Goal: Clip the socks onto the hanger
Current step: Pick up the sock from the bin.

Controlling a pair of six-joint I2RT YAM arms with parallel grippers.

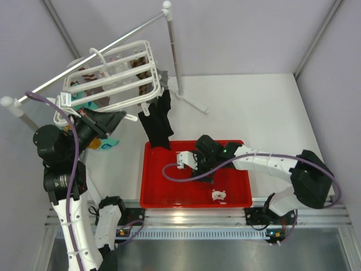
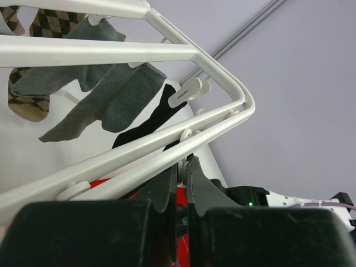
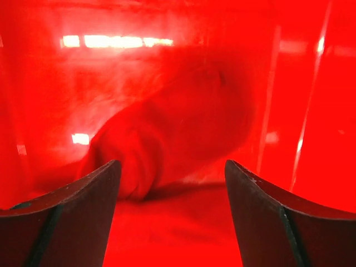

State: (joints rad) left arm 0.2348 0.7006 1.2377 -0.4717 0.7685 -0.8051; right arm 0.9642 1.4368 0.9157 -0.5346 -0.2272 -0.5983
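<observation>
The white slatted hanger [image 1: 113, 76] hangs from the rail at the upper left. A black sock [image 1: 158, 121] dangles from its near corner down to the red tray's rim, and shows dark behind the bars in the left wrist view [image 2: 150, 119]. My left gripper [image 1: 127, 117] reaches under the frame's front bars [image 2: 139, 147], shut on a small white clip [image 2: 185, 161]. My right gripper [image 1: 197, 165] is low inside the tray, open [image 3: 172, 172], its fingers either side of a bunched dark red sock [image 3: 167, 128] lying just ahead of the tips.
The red tray [image 1: 169, 197] holds one small white piece [image 1: 219, 195], [image 1: 183, 159]. Grey socks [image 2: 111, 100] and checked socks [image 2: 28, 55] hang on the hanger. The metal rail [image 1: 96, 53] and its pole [image 1: 175, 56] stand behind. A teal and orange sock [image 1: 107, 144] hangs low at left.
</observation>
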